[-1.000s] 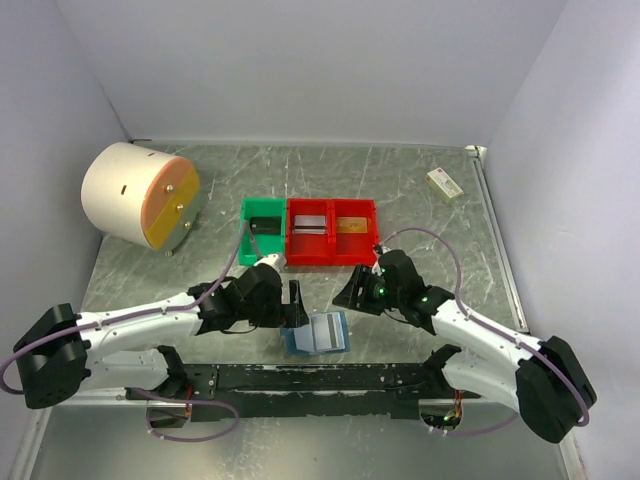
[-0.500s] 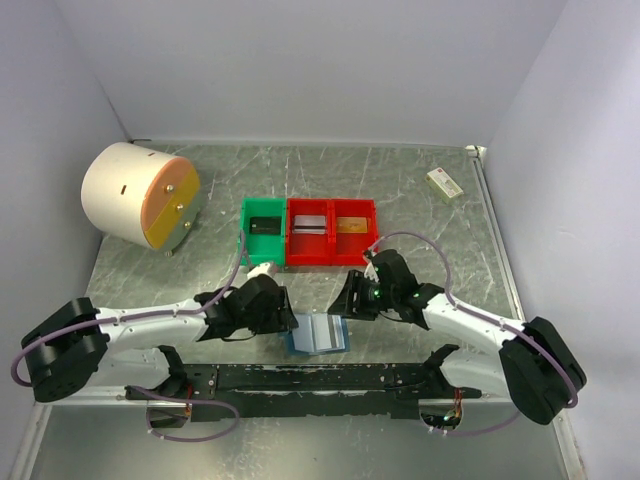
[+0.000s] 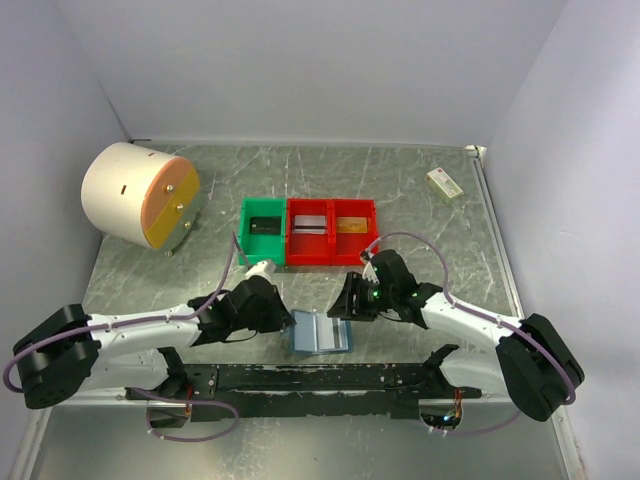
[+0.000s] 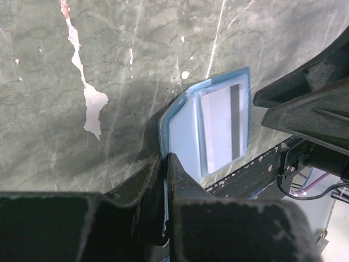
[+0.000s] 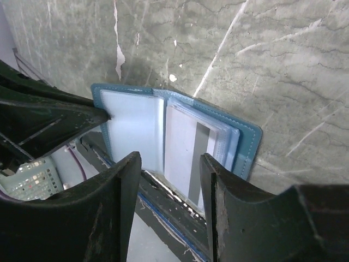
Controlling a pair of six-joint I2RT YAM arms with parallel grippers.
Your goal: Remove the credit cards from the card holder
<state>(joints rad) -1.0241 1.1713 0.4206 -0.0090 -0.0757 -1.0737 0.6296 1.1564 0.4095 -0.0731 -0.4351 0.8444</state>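
Observation:
The blue card holder [image 3: 322,333] lies open at the table's near edge, its clear sleeves facing up. A pale credit card [image 5: 188,153] with a dark stripe sits in the right-hand sleeve; the same card [image 4: 223,125] shows in the left wrist view. My left gripper [image 4: 165,158] is shut on the edge of the card holder's [image 4: 182,131] left flap. From above, the left gripper [image 3: 290,322] sits at the holder's left side. My right gripper [image 5: 169,158] hangs open just above the card holder [image 5: 248,144], its jaws either side of the card and apart from it. From above, the right gripper [image 3: 342,304] is at the holder's far right corner.
A green bin [image 3: 262,228] and a red bin [image 3: 332,230] stand side by side behind the arms. A white drum with an orange face [image 3: 140,195] is at the far left, a small cream box [image 3: 444,183] at the far right. A black rail [image 3: 320,378] runs just in front of the holder.
My left gripper went from wide open to shut on the holder's left flap. My right gripper moved left and down toward the holder, its jaws narrowing slightly.

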